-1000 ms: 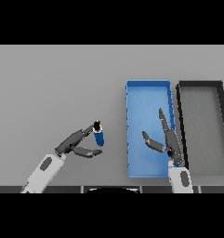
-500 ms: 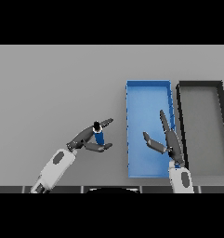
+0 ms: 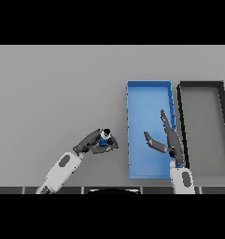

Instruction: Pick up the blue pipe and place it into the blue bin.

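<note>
Left hand [image 3: 93, 141] has its fingers and thumb curled round the blue pipe [image 3: 104, 138], which stands roughly upright in the grip, dark top end showing above the fingers. Can't tell whether the pipe's lower end is off the grey table [image 3: 53, 88] or touching it; the fingers hide it. Pipe sits just left of the blue bin [image 3: 149, 86], near the middle of the bin's left wall, not over it yet. Right hand [image 3: 167, 140] hangs over the bin's interior, fingers straight and spread, thumb out to the left, holding nothing. A dark bin [image 3: 200, 85] sits touching or just beside the blue one on its right. My read: grasp made, transfer to the bin is next. Risks from here: the grip looks like it sits on the pipe's lower part, so the top is free to tip if the hand swings sideways fast, and a round pipe can roll out of the fingers. The bin's left wall is right in the path; if the pipe is carried low it can catch on the rim and get knocked loose onto the table. The right hand takes up space above the bin's lower half, so a drop there could hit it or bring the two hands together; the upper half of the bin is free. Overshoot to the right would put it near the dark bin instead.
</note>
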`<control>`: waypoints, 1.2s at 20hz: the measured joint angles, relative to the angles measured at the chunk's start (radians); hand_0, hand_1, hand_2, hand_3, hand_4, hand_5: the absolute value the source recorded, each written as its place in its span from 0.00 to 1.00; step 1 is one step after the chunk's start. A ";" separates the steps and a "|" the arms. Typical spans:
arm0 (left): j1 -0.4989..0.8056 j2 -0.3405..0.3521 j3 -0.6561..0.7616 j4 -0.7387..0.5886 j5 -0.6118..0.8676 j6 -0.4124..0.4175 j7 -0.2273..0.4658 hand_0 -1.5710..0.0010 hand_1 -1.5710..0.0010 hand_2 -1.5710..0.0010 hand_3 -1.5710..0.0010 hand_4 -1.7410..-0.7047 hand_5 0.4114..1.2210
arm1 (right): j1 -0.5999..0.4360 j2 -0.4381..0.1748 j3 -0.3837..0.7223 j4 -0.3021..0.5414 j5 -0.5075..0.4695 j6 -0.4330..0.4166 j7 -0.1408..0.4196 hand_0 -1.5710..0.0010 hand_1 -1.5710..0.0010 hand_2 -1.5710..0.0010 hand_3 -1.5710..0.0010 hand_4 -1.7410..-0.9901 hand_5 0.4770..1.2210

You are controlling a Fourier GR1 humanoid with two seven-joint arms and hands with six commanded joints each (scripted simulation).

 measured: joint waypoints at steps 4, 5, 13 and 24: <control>-0.007 -0.007 0.014 -0.058 0.015 0.037 -0.001 0.06 0.05 0.05 0.09 0.03 0.96 | -0.005 -0.004 0.000 0.002 -0.001 0.005 0.009 1.00 1.00 1.00 1.00 0.74 0.17; -0.014 -0.015 0.013 -0.068 0.018 0.040 -0.003 0.05 0.04 0.04 0.09 0.02 0.97 | -0.003 0.002 0.007 -0.002 0.007 0.001 0.010 1.00 1.00 1.00 1.00 0.74 0.17; -0.053 -0.016 -0.005 -0.237 0.053 0.048 0.107 0.01 0.01 0.01 0.05 0.00 0.99 | 0.015 -0.018 -0.003 -0.018 0.014 -0.002 -0.012 1.00 1.00 1.00 1.00 0.80 0.17; -0.046 -0.005 -0.027 -0.252 0.011 0.057 0.157 0.00 0.00 0.00 0.05 0.00 1.00 | 0.085 0.096 -0.028 0.068 -0.141 0.042 -0.088 1.00 1.00 1.00 1.00 0.73 0.20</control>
